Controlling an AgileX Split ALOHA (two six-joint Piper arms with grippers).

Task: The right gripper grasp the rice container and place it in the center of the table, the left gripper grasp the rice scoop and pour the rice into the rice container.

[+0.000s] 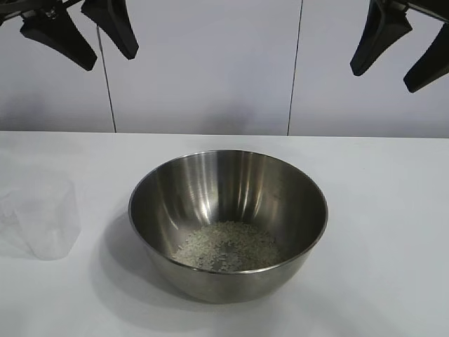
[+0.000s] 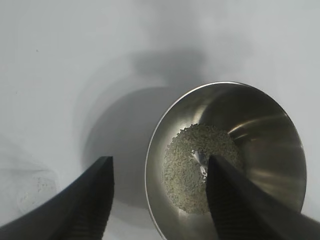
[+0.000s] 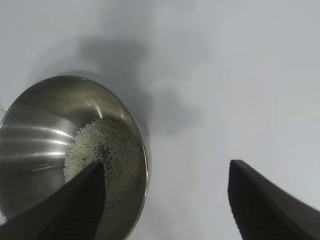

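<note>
the rice (image 1: pixel 228 246) lay in the rice container (image 1: pixel 210 189) mid-table, the rice scoop (image 1: pixel 45 217) stood beside it, and the left gripper (image 1: pixel 81 31) and right gripper (image 1: pixel 400 45) hung high, jaws spread, holding nothing.

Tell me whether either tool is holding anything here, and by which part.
Nothing is held. The left tool and right tool hang open above the table; the clear plastic cup and rice-filled steel bowl stand free.
</note>
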